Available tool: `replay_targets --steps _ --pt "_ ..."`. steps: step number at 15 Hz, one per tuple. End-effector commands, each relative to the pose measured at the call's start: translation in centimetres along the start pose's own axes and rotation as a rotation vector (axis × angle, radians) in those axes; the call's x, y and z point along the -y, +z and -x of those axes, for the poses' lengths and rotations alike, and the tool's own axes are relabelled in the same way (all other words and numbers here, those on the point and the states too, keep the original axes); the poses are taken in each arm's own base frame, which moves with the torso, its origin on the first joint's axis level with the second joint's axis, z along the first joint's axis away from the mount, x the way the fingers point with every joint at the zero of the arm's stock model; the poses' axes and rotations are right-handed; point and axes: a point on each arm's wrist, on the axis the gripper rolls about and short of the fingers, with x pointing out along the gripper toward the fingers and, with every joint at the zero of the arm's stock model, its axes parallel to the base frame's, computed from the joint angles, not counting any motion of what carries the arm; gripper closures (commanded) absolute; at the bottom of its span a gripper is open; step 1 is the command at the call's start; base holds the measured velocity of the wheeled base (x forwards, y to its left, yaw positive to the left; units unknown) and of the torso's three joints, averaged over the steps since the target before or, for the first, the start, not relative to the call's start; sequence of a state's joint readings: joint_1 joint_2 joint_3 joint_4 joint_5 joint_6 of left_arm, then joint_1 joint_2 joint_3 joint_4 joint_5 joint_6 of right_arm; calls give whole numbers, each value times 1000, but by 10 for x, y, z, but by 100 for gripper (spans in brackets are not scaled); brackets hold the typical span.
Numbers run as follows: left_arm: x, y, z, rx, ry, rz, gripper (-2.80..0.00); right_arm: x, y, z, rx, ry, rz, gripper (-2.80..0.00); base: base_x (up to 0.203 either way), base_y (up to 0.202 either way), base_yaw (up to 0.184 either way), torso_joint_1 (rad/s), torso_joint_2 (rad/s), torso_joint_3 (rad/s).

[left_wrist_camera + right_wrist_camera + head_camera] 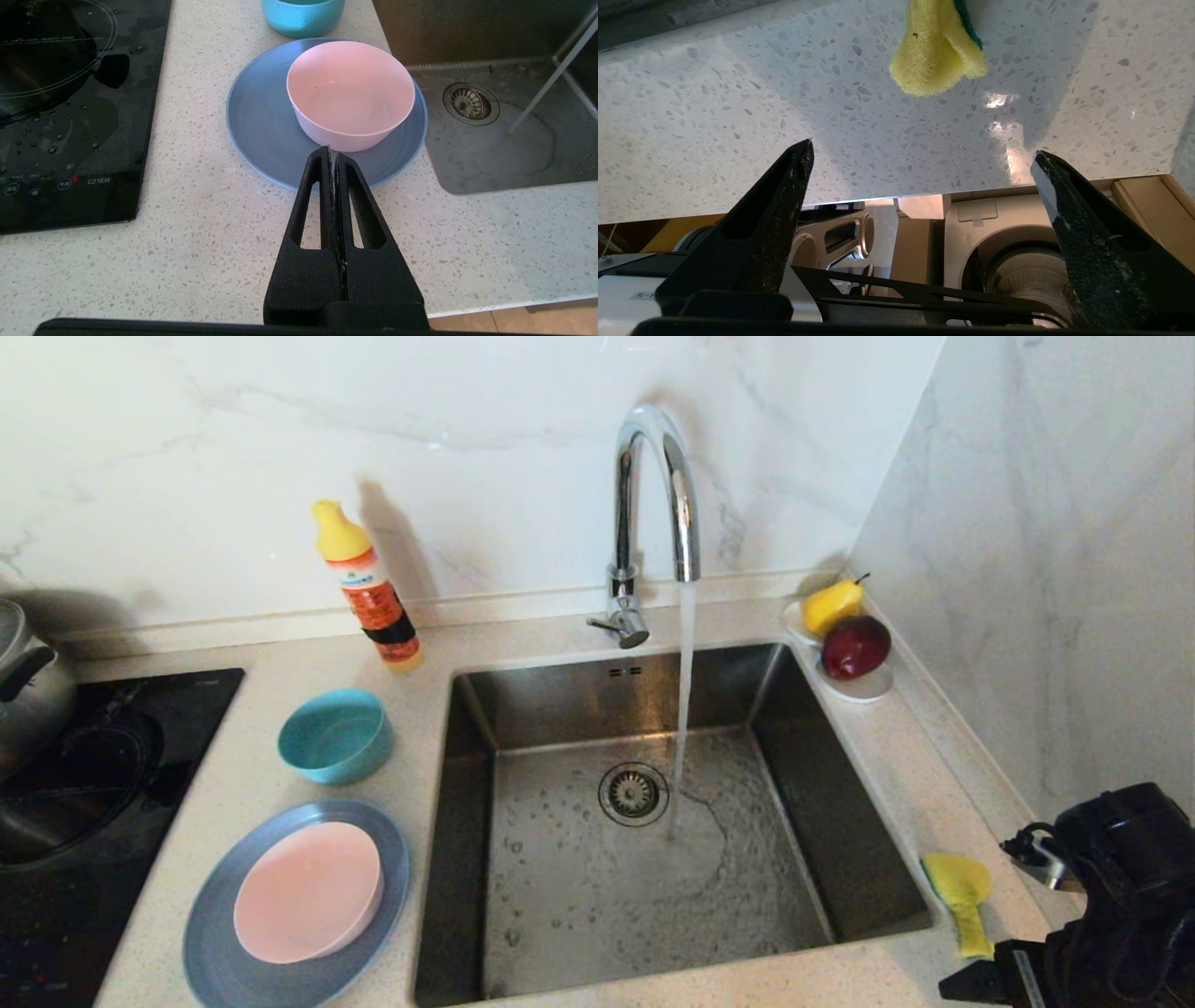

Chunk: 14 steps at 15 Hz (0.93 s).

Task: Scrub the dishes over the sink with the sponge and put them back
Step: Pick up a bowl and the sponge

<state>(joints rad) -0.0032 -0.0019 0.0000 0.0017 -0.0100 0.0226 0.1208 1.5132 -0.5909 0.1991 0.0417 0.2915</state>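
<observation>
The sponge, yellow with a strip of green scouring face, lay crumpled on the speckled counter at the lower right of the head view, just beside the sink's right rim. We saw the right gripper near the counter's front edge with its fingers spread wide and nothing between them, the sponge lying ahead of the tips and apart from them; in the head view only the dark bulk of that arm showed in the lower right corner. The sink filled the centre of the frame, with water running from the chrome tap onto its floor beside the drain strainer. At the lower left sat the blue-grey plate with the pink bowl resting on it, and the teal bowl stood just above them. The left gripper hung over the counter in front of the plate, its fingers pressed together and empty.
</observation>
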Motion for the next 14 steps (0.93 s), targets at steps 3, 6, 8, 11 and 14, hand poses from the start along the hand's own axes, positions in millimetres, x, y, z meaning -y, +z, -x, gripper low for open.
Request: replay_targets --steps 3,6,8,11,14 --pt "0 0 0 -2 -1 0 0 0 2 -2 -7 -3 -3 0 0 0 0 0 0 0" --pt "0 0 0 -2 1 0 0 -1 4 -3 -5 -2 -4 0 0 0 0 0 0 0" --pt "0 0 0 -2 1 0 0 -1 4 -4 -9 -1 -3 0 0 0 0 0 0 0" --pt "0 0 0 -2 1 0 0 -1 4 -8 -27 -7 -5 0 0 0 0 0 0 0" --pt "0 0 0 -2 -1 0 0 -2 6 -8 -8 -1 -3 0 0 0 0 0 0 0"
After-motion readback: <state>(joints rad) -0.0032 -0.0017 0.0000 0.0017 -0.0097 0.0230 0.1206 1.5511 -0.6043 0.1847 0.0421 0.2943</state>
